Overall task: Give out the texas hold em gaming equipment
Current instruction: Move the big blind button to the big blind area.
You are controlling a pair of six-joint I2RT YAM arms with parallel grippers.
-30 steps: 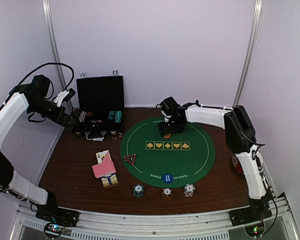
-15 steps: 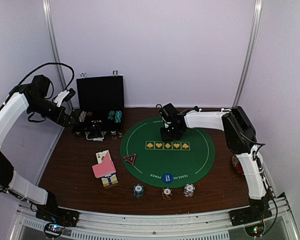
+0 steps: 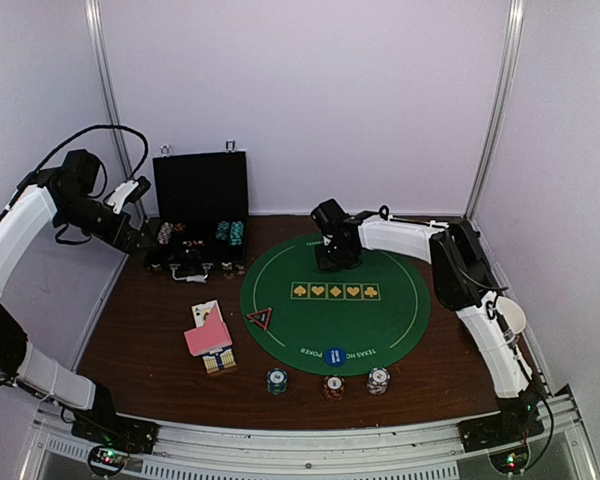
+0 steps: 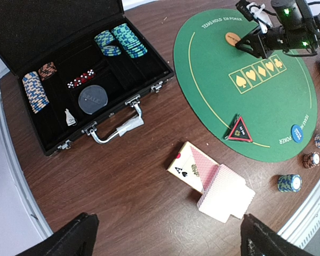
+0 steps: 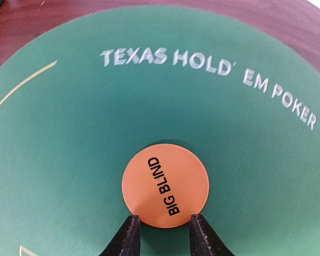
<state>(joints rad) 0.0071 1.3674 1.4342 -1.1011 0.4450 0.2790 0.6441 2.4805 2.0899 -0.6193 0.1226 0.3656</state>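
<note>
the right arm [image 3: 410, 235] reaches over the far part of the green mat [image 5: 69, 133]. one second ago its jaws were wide and an orange spot showed just under them in the top view. now the jaws are drawn in to a narrow gap, and the arm hides that spot from above.

the wrist view shows the orange disc [image 5: 165, 185], marked "big blind". it lies flat on the mat directly ahead of the jaws, with its near edge at the two fingertips [image 5: 129, 234]. the gap between the tips is smaller than the disc, so i judge that the jaws do not hold it across and that nothing sits between them. whether the tips touch its edge i cannot tell.

for the task this probably means the orange disc has its place on the far side. the blue disc [image 3: 335, 354] lies on the side of the mat opposite the right jaws.

the left jaws [image 4: 168, 229] are wide and hold nothing. below them on the surface [image 3: 150, 340] lie the pink-backed cards [image 4: 224, 194], not yet dealt. ahead of them, to their left, is the black case [image 4: 53, 32] with chips [image 4: 122, 40] inside. so much is left to give out.
</note>
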